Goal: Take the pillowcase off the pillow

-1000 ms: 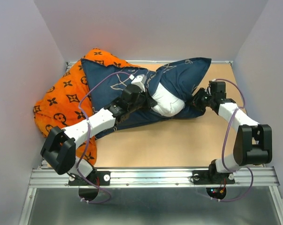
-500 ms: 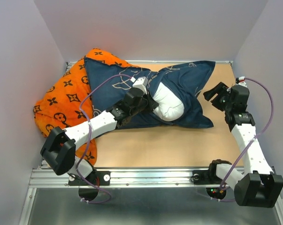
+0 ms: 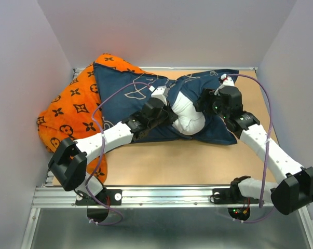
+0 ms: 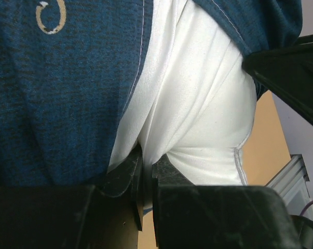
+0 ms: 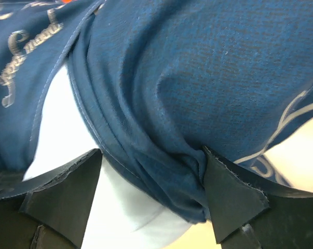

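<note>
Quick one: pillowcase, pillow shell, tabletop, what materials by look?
The pillowcase: matte navy cloth, fine heathered weave or knit, stitched hem, pale printed line art. The pillow: smooth white woven shell, likely cotton or polyester, soft creases, piped seam. The tabletop: matte tan board, possibly MDF or wood; grain not visible.

In the wrist views, the fingers of the left gripper (image 4: 146,174) and the right gripper (image 5: 151,179) are cut off at the 6 o'clock edge, and the pillowcase (image 4: 57,93) runs past the 12 o'clock edge. In the top view, the fingertips of both cannot be made out under their own wrist housings, and most of the pillow (image 3: 188,118) is hidden inside the pillowcase, with only a white bulge exposed at the opening. The pillowcase also covers the 3 o'clock side of the orange cushion (image 3: 68,111).
</note>
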`<act>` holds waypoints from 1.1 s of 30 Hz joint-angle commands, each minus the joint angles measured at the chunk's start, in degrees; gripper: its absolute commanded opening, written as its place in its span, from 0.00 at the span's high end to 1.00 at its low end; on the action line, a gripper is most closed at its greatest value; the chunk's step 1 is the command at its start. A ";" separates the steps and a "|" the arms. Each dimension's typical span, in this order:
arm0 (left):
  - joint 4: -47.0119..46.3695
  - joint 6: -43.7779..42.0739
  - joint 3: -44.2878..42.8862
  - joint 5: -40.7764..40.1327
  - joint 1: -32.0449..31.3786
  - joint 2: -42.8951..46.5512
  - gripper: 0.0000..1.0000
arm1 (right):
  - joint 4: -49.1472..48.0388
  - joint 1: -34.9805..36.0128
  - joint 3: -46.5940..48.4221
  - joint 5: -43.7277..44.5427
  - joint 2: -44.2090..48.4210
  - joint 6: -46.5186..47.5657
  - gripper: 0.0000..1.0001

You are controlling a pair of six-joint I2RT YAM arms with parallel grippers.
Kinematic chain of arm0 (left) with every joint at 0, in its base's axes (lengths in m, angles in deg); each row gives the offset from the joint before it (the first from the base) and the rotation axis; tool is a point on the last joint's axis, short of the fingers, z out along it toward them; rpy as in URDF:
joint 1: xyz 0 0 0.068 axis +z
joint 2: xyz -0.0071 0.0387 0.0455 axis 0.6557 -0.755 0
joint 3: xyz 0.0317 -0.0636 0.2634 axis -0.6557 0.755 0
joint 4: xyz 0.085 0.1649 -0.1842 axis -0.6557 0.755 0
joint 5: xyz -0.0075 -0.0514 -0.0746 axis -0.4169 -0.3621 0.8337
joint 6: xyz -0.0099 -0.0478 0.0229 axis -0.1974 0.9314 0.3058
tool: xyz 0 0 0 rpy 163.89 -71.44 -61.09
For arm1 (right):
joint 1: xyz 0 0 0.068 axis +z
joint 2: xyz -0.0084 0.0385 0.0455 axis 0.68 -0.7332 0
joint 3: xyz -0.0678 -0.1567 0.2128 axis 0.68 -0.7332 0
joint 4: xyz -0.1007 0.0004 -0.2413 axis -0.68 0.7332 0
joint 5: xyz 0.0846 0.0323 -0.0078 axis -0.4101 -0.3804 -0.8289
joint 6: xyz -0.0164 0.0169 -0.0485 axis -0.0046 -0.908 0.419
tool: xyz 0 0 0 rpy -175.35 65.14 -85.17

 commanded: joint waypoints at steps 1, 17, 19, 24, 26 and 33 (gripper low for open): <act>5.23 -2.68 -1.63 -7.12 0.77 -0.22 1.00 | -1.32 4.50 5.15 11.99 -1.22 2.71 0.18; 6.28 -1.37 7.33 -7.12 -4.67 6.72 1.00 | 3.43 4.78 16.38 41.41 -8.15 2.36 0.85; 6.20 -0.05 10.57 -7.38 -5.11 8.57 1.00 | 3.69 4.08 17.54 43.99 -9.56 2.98 0.88; 5.84 2.59 17.43 -8.17 -5.47 14.35 1.00 | 3.96 -7.16 17.37 40.85 -12.99 0.00 0.94; 6.02 3.73 18.93 -8.61 -5.38 17.25 1.00 | 4.05 -12.79 16.84 37.33 -14.40 -2.29 0.94; 8.74 5.49 21.40 -8.88 -5.38 22.98 1.00 | 3.96 -22.46 14.82 28.98 -20.90 -8.09 0.98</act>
